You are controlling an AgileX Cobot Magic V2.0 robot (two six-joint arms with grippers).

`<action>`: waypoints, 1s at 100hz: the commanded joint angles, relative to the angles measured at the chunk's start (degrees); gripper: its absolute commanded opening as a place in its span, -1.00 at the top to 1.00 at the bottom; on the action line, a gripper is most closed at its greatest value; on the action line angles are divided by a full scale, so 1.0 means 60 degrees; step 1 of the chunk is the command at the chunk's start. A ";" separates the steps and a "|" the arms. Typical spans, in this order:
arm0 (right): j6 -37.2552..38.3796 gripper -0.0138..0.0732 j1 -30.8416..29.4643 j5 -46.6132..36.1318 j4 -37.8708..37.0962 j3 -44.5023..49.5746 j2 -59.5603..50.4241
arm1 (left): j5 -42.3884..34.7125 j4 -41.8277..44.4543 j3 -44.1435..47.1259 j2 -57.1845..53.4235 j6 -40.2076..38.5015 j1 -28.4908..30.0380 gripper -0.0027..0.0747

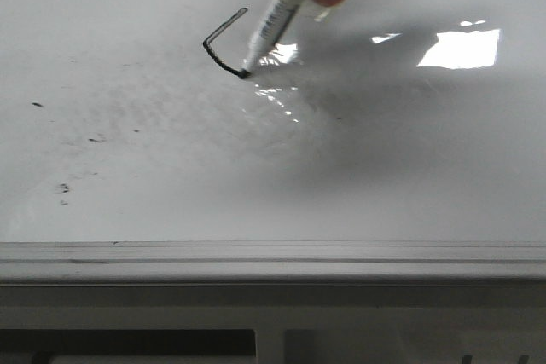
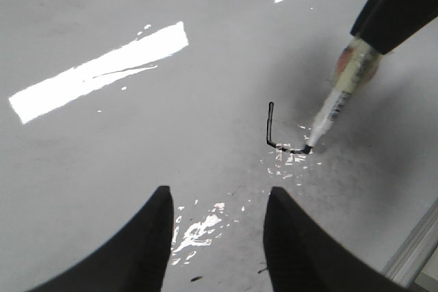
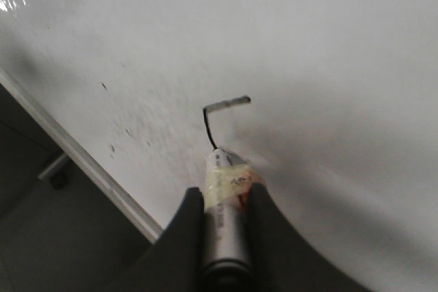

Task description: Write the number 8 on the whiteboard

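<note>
The whiteboard (image 1: pixel 392 168) is glossy white and fills the front view. The number 8 (image 1: pixel 206 43) stands as an open angular black stroke, two short lines meeting at a corner; it also shows as the stroke (image 2: pixel 269 124) and the stroke (image 3: pixel 205 111). A white marker (image 1: pixel 277 14) wrapped in yellowish tape leans down to the board, its black tip touching the stroke's lower end. My right gripper (image 3: pixel 224 193) is shut on the marker (image 3: pixel 222 210). My left gripper (image 2: pixel 219 196) hovers open over bare board near the stroke, holding nothing.
Small black specks (image 1: pixel 37 105) and faint grey smudges (image 1: pixel 64 187) lie at the board's left. The pale grey frame edge (image 1: pixel 273 253) runs along the near side, with a light ledge below. Bright glare patches (image 1: pixel 461 47) sit at the right.
</note>
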 commanded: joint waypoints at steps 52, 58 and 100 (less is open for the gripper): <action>0.1714 0.78 0.0427 -0.1194 -0.2232 -0.0011 -0.0112 | -0.0700 -0.0145 -0.0279 0.0023 -0.0081 0.0027 0.17; 0.1893 0.78 0.0284 -0.1261 -0.2399 -0.0011 -0.0381 | -0.0700 -0.0145 -0.0279 0.0023 -0.0081 0.0027 0.17; 0.1893 0.78 0.0908 -0.1944 -0.2284 -0.0011 -0.0555 | -0.0700 0.0000 -0.0279 0.0075 -0.0081 0.0027 0.17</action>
